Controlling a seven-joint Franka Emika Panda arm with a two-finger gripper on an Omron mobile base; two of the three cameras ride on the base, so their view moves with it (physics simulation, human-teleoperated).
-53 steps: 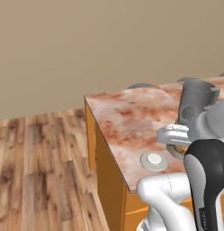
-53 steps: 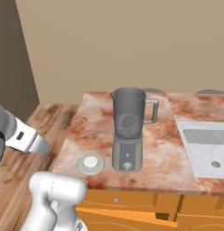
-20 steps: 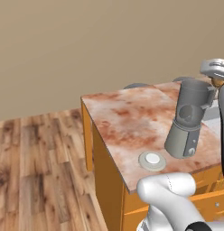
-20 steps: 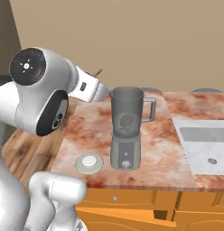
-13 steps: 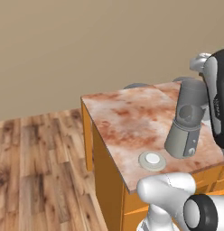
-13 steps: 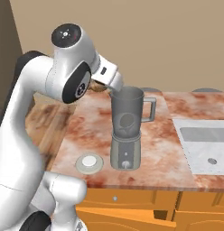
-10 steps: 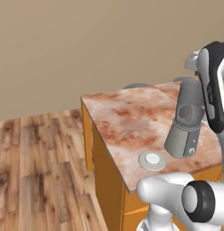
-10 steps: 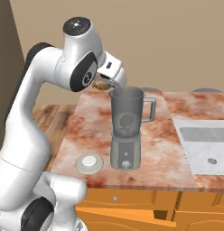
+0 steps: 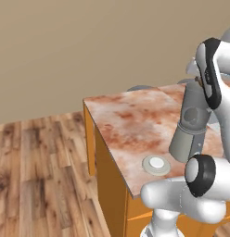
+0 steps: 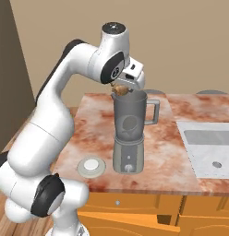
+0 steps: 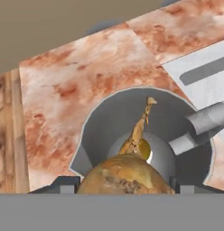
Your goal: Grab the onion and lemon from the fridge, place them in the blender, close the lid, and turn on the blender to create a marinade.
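My gripper [image 10: 122,85] is shut on the onion [image 10: 119,88], a tan-brown bulb, and holds it just above the open mouth of the blender [image 10: 129,133]. In the hand view the onion [image 11: 125,173] sits between the two fingertips of the gripper [image 11: 124,186], its thin stem lying across the jar opening of the blender [image 11: 105,131] below. A small yellow patch shows deep in the jar behind the stem; I cannot tell whether it is the lemon. The lid [image 10: 91,167] lies flat on the counter left of the blender's base, as a grey disc with a white centre, lid [image 9: 156,163].
The blender stands on a reddish marble counter [image 10: 95,124] over orange cabinets. A grey sink [image 10: 211,147] is set into the counter to the right. A tall dark panel [image 10: 8,78] fills the left edge; whether it is the fridge I cannot tell. Wooden floor [image 9: 38,162] lies left of the counter.
The arm has swung up and right from the counter's left side, carrying the onion to just above the blender's open jar. Blender and lid have not moved.
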